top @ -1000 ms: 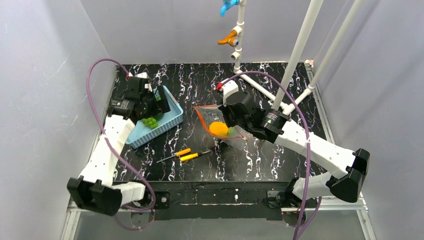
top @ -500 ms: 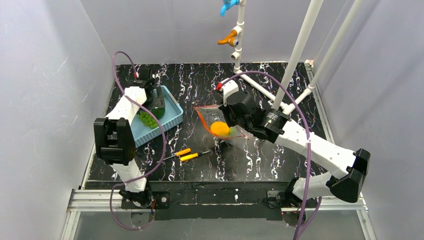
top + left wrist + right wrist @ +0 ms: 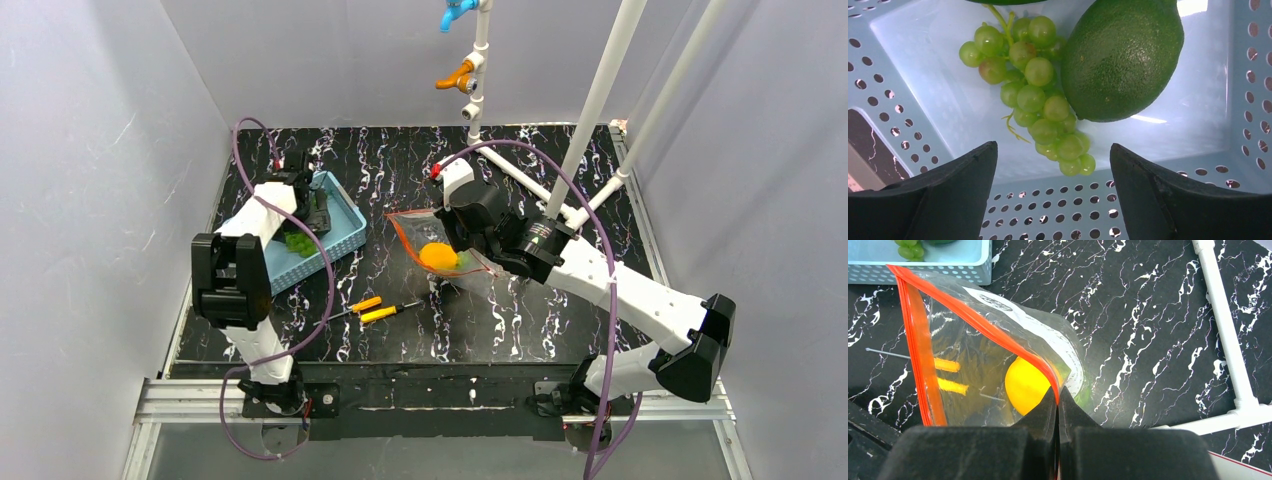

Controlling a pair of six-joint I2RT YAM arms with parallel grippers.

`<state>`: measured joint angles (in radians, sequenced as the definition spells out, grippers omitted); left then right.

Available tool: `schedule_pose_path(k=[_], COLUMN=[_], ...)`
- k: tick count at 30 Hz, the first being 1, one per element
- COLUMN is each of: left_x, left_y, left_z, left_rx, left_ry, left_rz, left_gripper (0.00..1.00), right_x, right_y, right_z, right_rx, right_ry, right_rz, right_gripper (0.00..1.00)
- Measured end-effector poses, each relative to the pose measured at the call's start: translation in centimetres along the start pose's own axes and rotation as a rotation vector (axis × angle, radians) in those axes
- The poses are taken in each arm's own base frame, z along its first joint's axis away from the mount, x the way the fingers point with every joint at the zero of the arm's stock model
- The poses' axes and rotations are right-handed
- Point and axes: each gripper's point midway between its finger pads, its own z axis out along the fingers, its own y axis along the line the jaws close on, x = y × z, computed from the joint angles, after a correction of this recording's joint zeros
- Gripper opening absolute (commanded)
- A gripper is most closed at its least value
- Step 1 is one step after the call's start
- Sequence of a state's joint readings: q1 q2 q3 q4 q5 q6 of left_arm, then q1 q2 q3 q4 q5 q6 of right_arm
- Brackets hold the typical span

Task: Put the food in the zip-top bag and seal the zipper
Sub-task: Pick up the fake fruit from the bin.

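Marbled table [image 3: 480,330], basket [image 3: 1048,220] and bag [image 3: 973,365].
Left gripper [image 3: 1053,150] gapes over grapes [image 3: 1033,100] (avocado [image 3: 1123,60] alongside); right gripper [image 3: 1058,395] pinches the zipper [image 3: 973,320].

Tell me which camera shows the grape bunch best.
Left wrist: the grape bunch fills the frame, beside the dark green fruit in the basket. Top external shows a green patch; right wrist clips it at the edge.

bright, even light | glare on basket [image 3: 1173,135] floor | left tool [image 3: 1053,165] perhaps soft-focus
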<state>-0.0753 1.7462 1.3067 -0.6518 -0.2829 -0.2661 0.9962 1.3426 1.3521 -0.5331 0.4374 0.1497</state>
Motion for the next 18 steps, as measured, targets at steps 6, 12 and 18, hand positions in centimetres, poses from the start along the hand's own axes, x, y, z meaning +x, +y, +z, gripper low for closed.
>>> schedule_pose_path(k=[6,12,18], left_x=[0.4,0.8,1.1], left_y=[-0.5,-0.7,-0.9], left_z=[1.5,1.7,2.4], left_rx=[0.001,0.014,0.043], left_ry=[0.049,0.072,0.104], left_rz=[0.020,0.028,0.012], left_gripper=[0.74,0.66,0.56], right_x=[0.0,0.3,0.5], right_y=[0.0,0.0,-0.1], right_z=[0.0,0.0,0.0], right_rx=[0.000,0.000,0.002], right_ry=[0.001,0.010,0.018], right_rz=[0.000,-0.003,-0.007], right_gripper=[0.01,0.01,0.01])
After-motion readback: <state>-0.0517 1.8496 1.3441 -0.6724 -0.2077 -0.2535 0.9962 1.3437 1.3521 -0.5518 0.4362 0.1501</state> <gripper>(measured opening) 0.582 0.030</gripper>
